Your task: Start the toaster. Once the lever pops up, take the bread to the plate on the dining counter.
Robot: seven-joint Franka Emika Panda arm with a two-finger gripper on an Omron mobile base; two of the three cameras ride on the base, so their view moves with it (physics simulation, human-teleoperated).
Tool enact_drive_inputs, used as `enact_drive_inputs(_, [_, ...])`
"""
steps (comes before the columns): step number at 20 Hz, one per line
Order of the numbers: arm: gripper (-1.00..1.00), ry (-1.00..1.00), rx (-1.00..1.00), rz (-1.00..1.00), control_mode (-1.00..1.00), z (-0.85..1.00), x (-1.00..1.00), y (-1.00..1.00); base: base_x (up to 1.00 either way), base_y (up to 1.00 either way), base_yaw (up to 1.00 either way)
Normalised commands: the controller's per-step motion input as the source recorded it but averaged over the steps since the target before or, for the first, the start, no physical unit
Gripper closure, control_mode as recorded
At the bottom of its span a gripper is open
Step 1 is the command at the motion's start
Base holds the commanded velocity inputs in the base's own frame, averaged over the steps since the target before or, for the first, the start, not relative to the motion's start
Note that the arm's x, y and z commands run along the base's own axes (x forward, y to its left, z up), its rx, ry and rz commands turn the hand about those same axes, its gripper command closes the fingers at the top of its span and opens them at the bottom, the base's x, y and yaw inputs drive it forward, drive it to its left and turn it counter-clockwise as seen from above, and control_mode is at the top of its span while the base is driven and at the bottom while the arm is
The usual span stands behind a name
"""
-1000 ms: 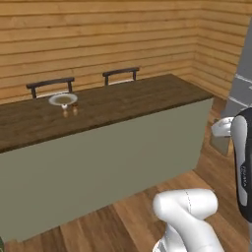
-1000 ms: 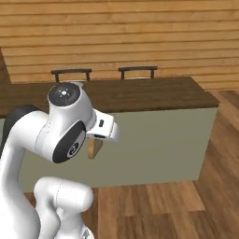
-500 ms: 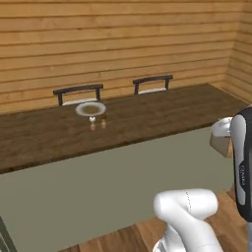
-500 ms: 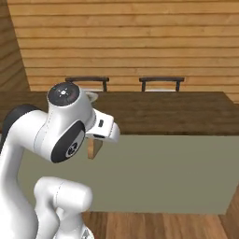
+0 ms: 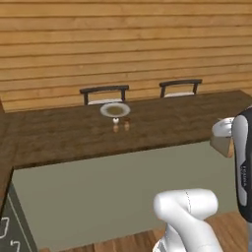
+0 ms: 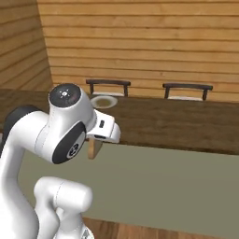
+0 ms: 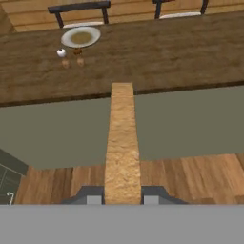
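In the hand view the gripper [image 7: 122, 199] is clamped on the bread [image 7: 122, 143]: the two dark finger tips sit tight against either flat face of the slice, with the jaws only narrowly apart, as wide as the slice is thick. The bread is held edge-on to the hand camera, so it reads as a long tan strip running straight out from between the tips, its far end reaching over the near edge of the dining counter [image 7: 181, 52] as seen from there.

Beyond the tip of the slice and off to the upper left of the gripper lies the plate [image 7: 81, 36], resting on the dark wood top of the dining counter, well apart from the bread. Just on the gripper's side of the plate stand two small shakers [image 7: 72, 62]. Behind the plate, further from the gripper, is a dark-backed chair [image 7: 78, 12], and a second chair [image 7: 180, 5] stands to the upper right.

Below the slice, between the gripper and the counter top, is the counter's plain pale-grey base, and nearer still the wood-plank floor [image 7: 190, 176].

In the right base view the bread [image 6: 94, 147] hangs just under the white hand, in front of the grey base. In the left base view a corner of the bread [image 5: 222, 145] shows beside the arm at the right edge, with the plate [image 5: 115, 109] far off to its left on the counter.
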Motion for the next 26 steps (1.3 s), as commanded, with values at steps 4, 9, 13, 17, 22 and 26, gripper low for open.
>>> enact_drive_inputs(4, [1.0, 0.0, 0.0, 0.0, 1.0, 0.0, 0.0, 0.0, 0.7, 0.6, 0.0])
enact_drive_inputs(9, [1.0, 0.0, 0.0, 0.0, 1.0, 0.0, 0.0, 0.0, 0.36, 0.58, 0.01])
enact_drive_inputs(13, [1.0, 0.0, 0.0, 0.0, 1.0, 0.0, 0.0, 0.0, 0.68, 0.38, 0.04])
enact_drive_inputs(17, [1.0, 0.0, 0.0, 0.0, 1.0, 0.0, 0.0, 0.0, 0.76, 0.06, 0.05])
enact_drive_inputs(22, [1.0, 0.0, 0.0, 0.0, 1.0, 0.0, 0.0, 0.0, 0.64, 0.0, 0.04])
enact_drive_inputs(26, [1.0, 0.0, 0.0, 0.0, 1.0, 0.0, 0.0, 0.0, 0.09, 0.0, 0.01])
